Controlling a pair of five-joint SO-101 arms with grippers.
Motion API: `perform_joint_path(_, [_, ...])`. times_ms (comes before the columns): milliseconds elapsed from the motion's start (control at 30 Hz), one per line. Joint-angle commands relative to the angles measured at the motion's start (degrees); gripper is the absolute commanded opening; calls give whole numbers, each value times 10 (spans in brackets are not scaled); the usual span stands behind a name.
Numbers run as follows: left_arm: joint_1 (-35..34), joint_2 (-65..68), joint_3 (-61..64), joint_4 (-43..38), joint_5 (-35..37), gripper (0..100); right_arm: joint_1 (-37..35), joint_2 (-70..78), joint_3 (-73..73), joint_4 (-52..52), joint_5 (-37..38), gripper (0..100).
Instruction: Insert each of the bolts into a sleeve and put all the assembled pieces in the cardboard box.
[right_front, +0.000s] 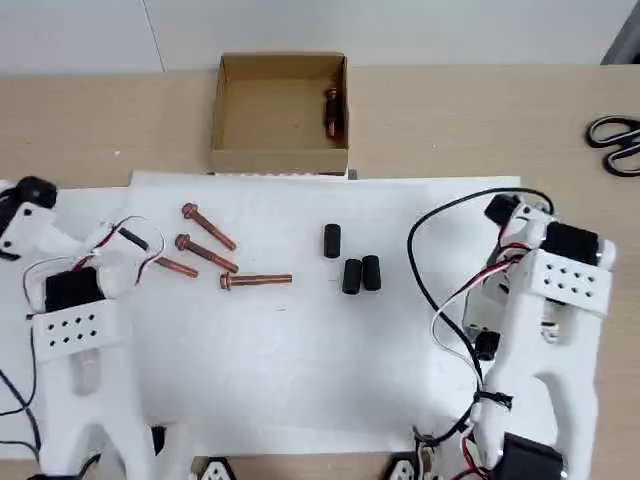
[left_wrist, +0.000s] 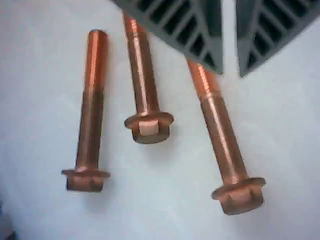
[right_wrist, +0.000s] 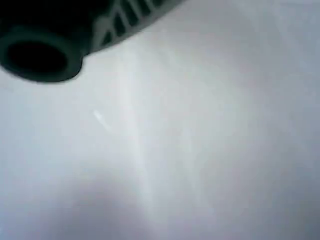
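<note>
left gripper (left_wrist: 230, 67) hovered over three bolts (left_wrist: 145, 85), jaws slightly parted, empty. right gripper (right_wrist: 92, 35) clamped a sleeve (right_wrist: 37, 57) above the white sheet (right_wrist: 200, 150).

A pale wooden table (right_front: 450, 120) carries a large white rectangular sheet (right_front: 300, 360) across its near half; right at the sheet's far edge stands an open brown cardboard box (right_front: 280, 160); black-handled scissors (right_front: 615, 143) lie on the bare wood at the far right. On the sheet, four copper-coloured flanged metal bolts (right_front: 208, 227) lie flat on the left, close together; three short black cylindrical sleeves (right_front: 332, 240) lie near the middle, two side by side, the third just beyond them.
</note>
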Motion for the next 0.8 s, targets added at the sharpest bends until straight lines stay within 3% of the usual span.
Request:
perform_joint_path(0, [2, 3, -29, -18, 23, 11, 21, -19, 0, -2, -5, 4])
perform_joint_path(233, [13, 7, -28, -49, 42, 44, 70, -19, 3, -22, -4, 5])
perform_joint_path(367, [25, 55, -37, -35, 43, 104, 74, -19, 18, -43, -4, 5])
perform_joint_path(533, [28, 124, -99, 2, 88, 104, 74, -19, 19, -46, -4, 5])
perform_joint_path(767, [28, 229, -167, 42, 91, 104, 74, -19, 19, -46, -4, 5])
